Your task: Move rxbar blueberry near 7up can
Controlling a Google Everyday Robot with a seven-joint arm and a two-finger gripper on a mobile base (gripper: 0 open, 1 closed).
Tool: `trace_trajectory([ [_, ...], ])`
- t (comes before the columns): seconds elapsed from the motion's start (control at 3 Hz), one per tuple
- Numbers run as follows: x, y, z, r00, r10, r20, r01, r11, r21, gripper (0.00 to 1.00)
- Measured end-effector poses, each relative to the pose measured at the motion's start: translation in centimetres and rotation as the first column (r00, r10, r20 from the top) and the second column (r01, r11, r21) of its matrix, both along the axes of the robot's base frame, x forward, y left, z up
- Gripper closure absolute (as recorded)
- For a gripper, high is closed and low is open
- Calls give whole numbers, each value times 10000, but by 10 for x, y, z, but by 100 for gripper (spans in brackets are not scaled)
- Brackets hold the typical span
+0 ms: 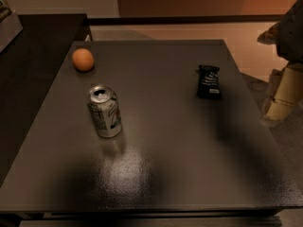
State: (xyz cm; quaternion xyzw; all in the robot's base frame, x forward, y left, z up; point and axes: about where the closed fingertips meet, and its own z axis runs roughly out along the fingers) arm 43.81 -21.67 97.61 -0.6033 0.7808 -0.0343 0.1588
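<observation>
**Snack bar and can well apart on the table**

Shows a dark snack bar (209,81) lying flat on the table (189,164), close to the right edge and nearer the far right corner than the near one. Shows a can (105,111) standing upright toward the left edge, roughly midway along it, well apart from the snack bar. Shows an orange (83,59) near the far left corner, beyond the can. Puts the claw (283,96) off the table, just past the right edge. Shows it released.
</observation>
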Motion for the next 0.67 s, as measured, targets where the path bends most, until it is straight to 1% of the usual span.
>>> trace_trajectory([
  [0.33, 0, 0, 0, 10000, -1, -1, 1, 10000, 0, 0],
  [0.67, 8, 1, -4, 9997, -172, -147, 172, 9999, 0, 0],
])
